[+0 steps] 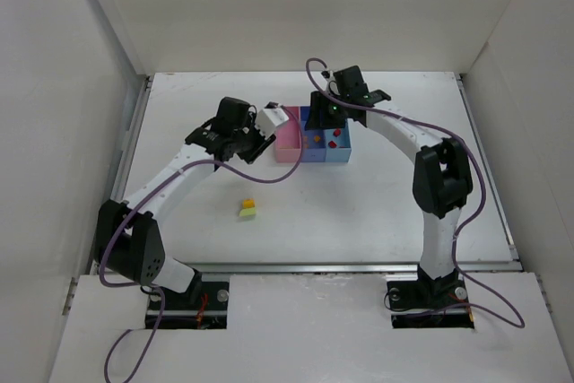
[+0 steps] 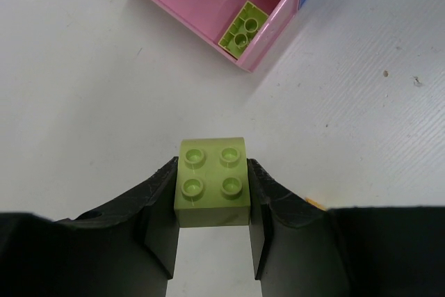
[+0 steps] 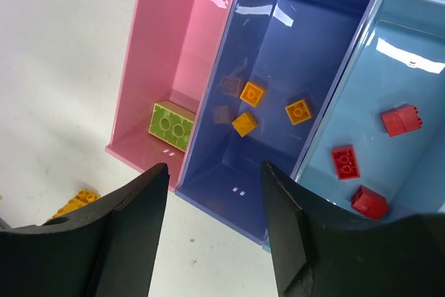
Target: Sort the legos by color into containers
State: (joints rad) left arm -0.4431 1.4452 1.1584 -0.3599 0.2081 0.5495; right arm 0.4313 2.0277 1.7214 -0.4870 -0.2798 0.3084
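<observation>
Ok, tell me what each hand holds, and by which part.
The left hand grips a lime green brick by two opposite sides. The right hand is open over the purple-blue bin, holding nothing.

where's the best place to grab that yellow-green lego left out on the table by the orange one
Come straight down from above and close on its left and right side faces. The yellow-green brick sits on the table with the orange brick against its far side, so those two faces look free. It is small in the top view, so this is a best guess.
</observation>
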